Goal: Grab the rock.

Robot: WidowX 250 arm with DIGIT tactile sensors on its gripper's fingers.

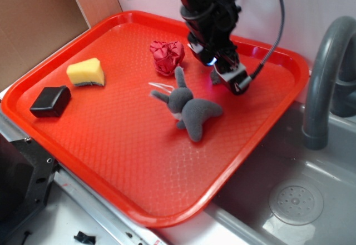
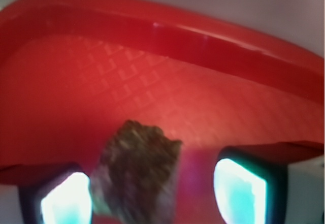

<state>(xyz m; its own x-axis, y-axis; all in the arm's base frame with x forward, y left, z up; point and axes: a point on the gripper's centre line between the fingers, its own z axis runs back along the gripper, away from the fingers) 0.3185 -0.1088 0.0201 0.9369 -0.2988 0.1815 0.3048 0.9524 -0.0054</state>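
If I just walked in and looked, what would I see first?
Probably the big bright red tray that fills the counter beside a grey sink. Next, the grey plush toy lying in the tray's middle, with a crinkly red foil ball just behind it. Then the black robot gripper reaching down at the far side, its jaws on either side of a small brown rock.

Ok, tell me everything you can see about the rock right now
The rock is a small, lumpy, dark brown stone with a rough, jagged surface, blurred in the wrist view. It sits on the red tray between the fingers of the gripper, close against the left-hand one in the image, with a gap to the other. In the exterior view only a dark sliver shows beside the gripper, near the tray's far edge, behind the grey plush toy.
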